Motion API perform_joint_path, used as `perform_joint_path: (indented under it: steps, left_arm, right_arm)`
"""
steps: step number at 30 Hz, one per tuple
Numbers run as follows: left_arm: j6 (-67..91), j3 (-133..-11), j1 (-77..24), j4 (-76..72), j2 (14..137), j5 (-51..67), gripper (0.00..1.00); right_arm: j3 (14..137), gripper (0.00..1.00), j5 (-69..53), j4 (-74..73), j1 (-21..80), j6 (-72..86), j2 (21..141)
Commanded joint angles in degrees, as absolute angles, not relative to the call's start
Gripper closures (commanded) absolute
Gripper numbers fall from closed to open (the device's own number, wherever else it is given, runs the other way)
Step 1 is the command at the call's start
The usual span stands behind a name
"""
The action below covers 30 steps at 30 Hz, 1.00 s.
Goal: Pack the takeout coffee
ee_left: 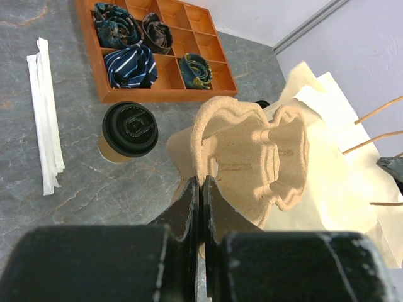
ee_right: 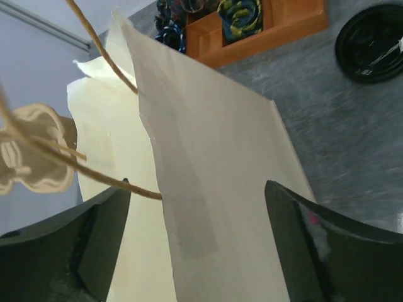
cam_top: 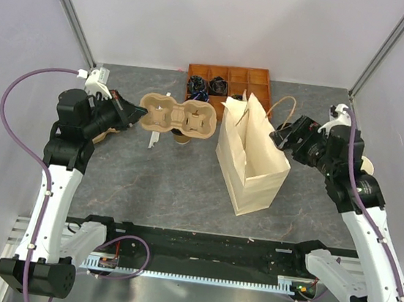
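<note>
I count one lidded coffee cup (ee_left: 129, 129), one pulp carrier (ee_left: 252, 157), one paper bag (cam_top: 252, 164) and two wrapped straws (ee_left: 44, 126). The cup stands on the worktop (ee_left: 94, 189) just beside the tray (ee_left: 208, 88), outside the bag. The left pincer (ee_left: 200, 185) is clamped on the carrier's rim. The right pincer (ee_right: 196, 189) is spread wide and grips nothing; the bag's wall shows between its fingers. The bag's mouth is open.

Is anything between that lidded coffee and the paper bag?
The pulp carrier, pinched by the left end effector, hangs over the lidded coffee, partly covering it. Between cup and paper bag, the carrier overhangs the table.
</note>
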<state>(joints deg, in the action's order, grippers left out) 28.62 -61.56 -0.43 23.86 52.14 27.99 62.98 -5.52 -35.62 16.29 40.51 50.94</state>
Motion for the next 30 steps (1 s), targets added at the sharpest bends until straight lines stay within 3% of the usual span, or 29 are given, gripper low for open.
perform_joint_path:
  steps: [1, 9, 13, 20, 30]
  left_arm:
    - [27.16, -62.4, -0.18, 21.45, 52.47, 28.56, 0.98]
    - [26.37, -62.23, -0.18, 20.92, 52.03, 29.88, 0.98]
    - [26.19, -62.31, -0.18, 20.13, 51.16, 30.41, 0.98]
    - [25.49, -62.23, -0.18, 19.77, 51.07, 31.81, 0.98]
    - [24.43, -61.44, -0.18, 20.39, 50.89, 33.75, 0.98]
  right_arm:
    - [73.11, 0.02, -3.59, -39.02, 16.44, 22.92, 50.27]
    - [89.44, 0.02, -18.62, -42.35, 16.35, -7.1, 56.41]
    - [94.92, 0.02, -19.42, -48.77, 16.35, -8.7, 62.83]
    - [87.18, 0.02, -23.99, -49.93, 16.44, -6.94, 61.43]
    - [104.49, 0.02, -25.84, -54.41, 16.35, -24.87, 70.83]
